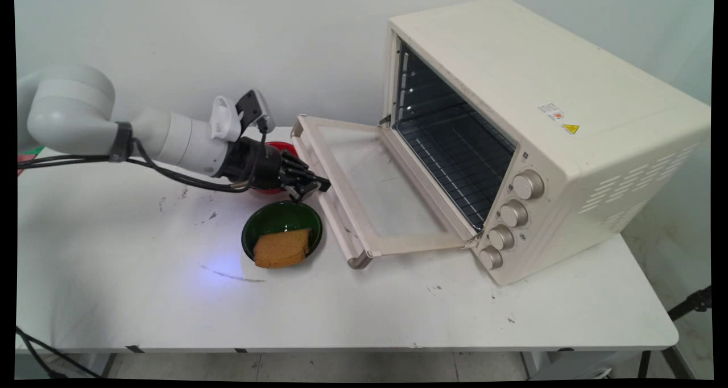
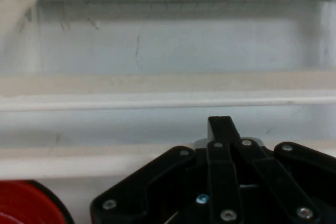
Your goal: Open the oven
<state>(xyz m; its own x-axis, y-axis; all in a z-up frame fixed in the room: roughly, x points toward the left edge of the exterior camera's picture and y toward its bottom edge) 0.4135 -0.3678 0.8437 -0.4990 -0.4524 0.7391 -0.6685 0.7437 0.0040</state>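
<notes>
White table (image 1: 398,308), tool (image 1: 318,184) beside open oven door (image 1: 369,177)

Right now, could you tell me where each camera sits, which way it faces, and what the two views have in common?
Main view: fixed above the table's near side, looking down across it to the wall; shows the white arm, gripper, oven, green bowl holding bread.
Hand view: on the hand, looking along the gripper at the open oven door; black linkage rises from the bottom.
Shared: the oven door, the gripper, and a red bowl.
</notes>
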